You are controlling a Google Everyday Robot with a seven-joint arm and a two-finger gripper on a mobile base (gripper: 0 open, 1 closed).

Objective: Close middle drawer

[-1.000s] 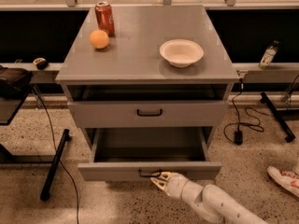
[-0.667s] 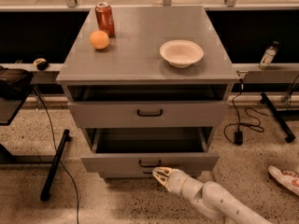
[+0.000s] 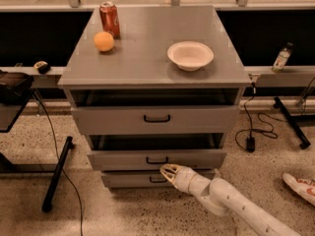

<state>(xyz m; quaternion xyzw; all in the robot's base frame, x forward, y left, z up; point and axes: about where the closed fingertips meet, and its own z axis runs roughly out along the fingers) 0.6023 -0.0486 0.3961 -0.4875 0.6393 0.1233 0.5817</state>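
While the speckled floor (image 3: 147, 215) spreads all around it, the grey cabinet (image 3: 157, 81) fills the ctr of the view. Its counter (image 3: 147, 58) is the biggest flat surface, w/ three drawers stacked below.

Top drawer (image 3: 113, 119), the one w/ the tallest front, sits pulled out a bit, w/ a dark gap above it under the counter edge. Next down, the middle drawer (image 3: 197, 159) is partly out too, w/ a dark strip of its open box showing above the flat front.

The robot arm (image 3: 231, 200), white and segmented, comes in from btm R and runs up-left over the floor toward the cabinet. Lowest drawer (image 3: 123, 180) shows only as a narrow strip under the middle drawer, its R part hidden behind the arm's end.

On the counter a white bowl (image 3: 190, 55) sits R of ctr. A shoe (image 3: 300, 186) lies on the floor at far R.

The hand (image 3: 166, 171) is at the lower edge of the middle drawer's front, in front of the lowest drawer. It's shut, but can't tell if it touches the front.

A red can (image 3: 109, 18) stands upright at back L of the counter, w/ an orange (image 3: 104, 41) just in front of it. A small bottle (image 3: 281, 58) stands on the ledge to the R. The middle drawer's black bar handle (image 3: 157, 160) sits just above and slightly L of the hand.
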